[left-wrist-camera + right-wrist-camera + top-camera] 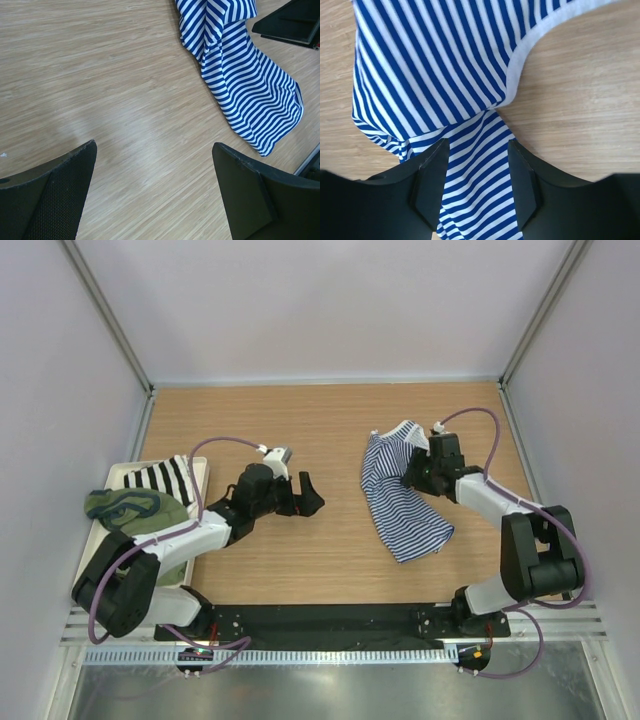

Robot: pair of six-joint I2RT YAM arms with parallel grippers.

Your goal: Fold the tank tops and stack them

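The navy-and-white striped tank top (pixel 397 498) lies crumpled on the right part of the wooden table; it also shows in the left wrist view (pixel 245 85) and the right wrist view (pixel 435 65). My right gripper (pixel 414 472) is open over its upper edge, with a band of striped cloth running between the fingers (pixel 477 175). The olive green tank top (pixel 130 508) with navy trim lies bunched in the white tray (pixel 201 466) at the left. My left gripper (pixel 306 496) is open and empty above bare table (pixel 155 170), left of the striped top.
A black-and-white striped cloth (pixel 160 477) lies in the tray behind the olive top. The right arm's black gripper shows in the left wrist view. Grey walls enclose the table on three sides.
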